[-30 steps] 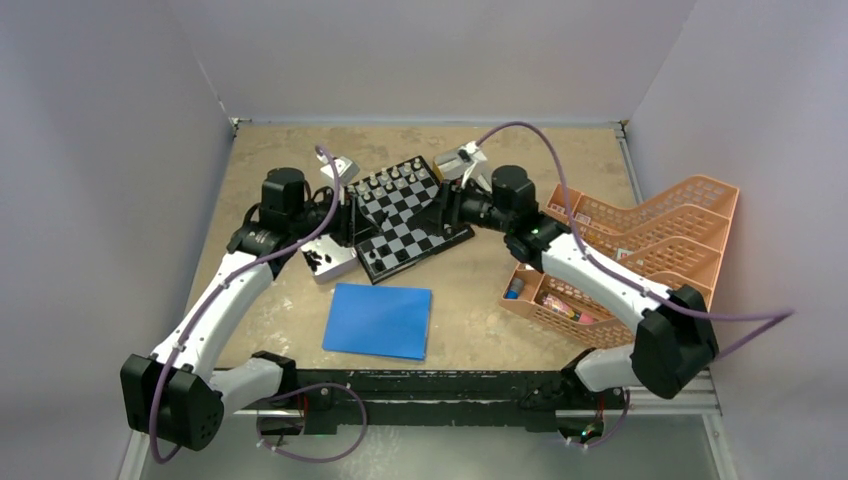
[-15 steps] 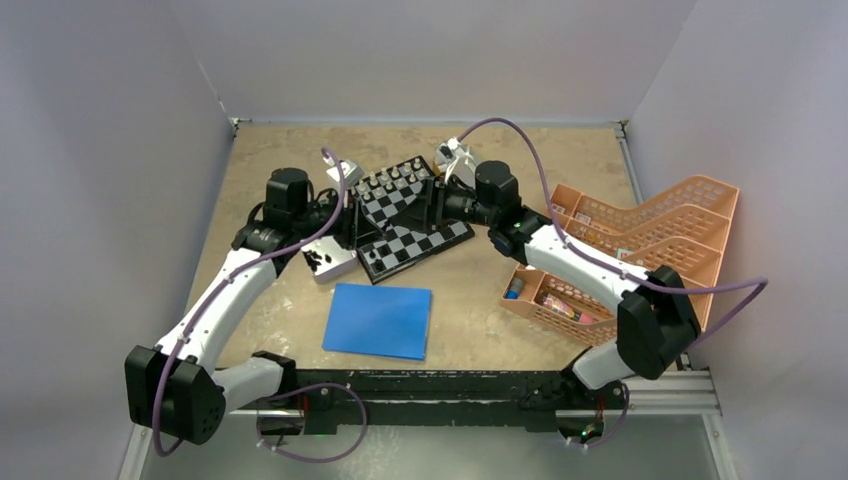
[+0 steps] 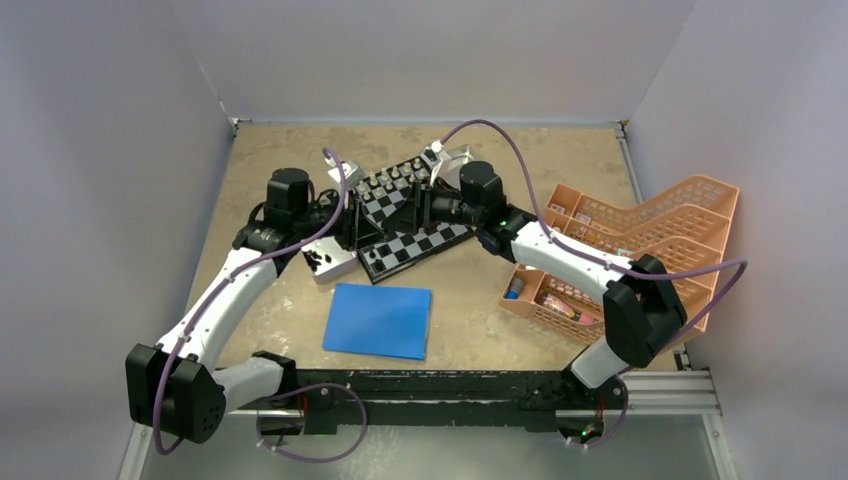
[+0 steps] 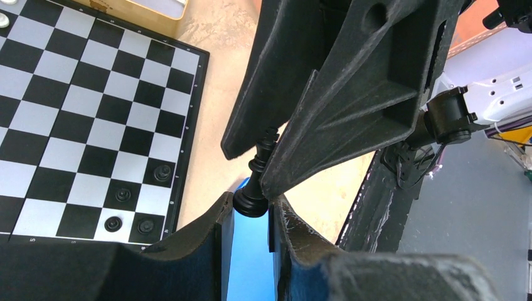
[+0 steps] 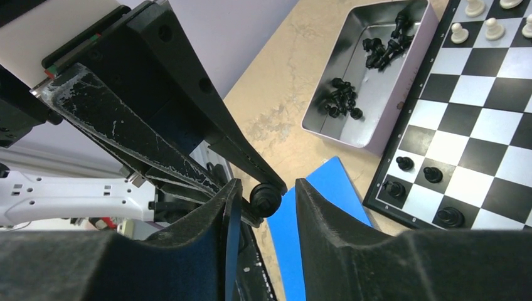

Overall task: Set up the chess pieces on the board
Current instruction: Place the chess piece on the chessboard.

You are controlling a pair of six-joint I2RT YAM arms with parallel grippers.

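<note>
My left gripper (image 4: 251, 210) is shut on the round base of a tall black chess piece (image 4: 254, 188) and holds it above the board (image 4: 94, 106). My right gripper (image 5: 268, 188) faces it, and its open fingers flank the same piece (image 5: 265, 199) with a gap still showing on one side. A few black pieces (image 4: 123, 194) stand on the board's near rows. White pieces (image 3: 390, 180) line its far rows. More black pieces lie in a metal tray (image 5: 376, 81).
A blue sheet (image 3: 378, 320) lies in front of the board (image 3: 400, 235). The metal tray (image 3: 330, 262) sits at the board's left corner. An orange basket rack (image 3: 640, 250) stands at the right. Grey walls enclose the table.
The right arm has swung left over the board to meet the left gripper, and its jaws have narrowed around the held piece. The left arm has stayed put.
</note>
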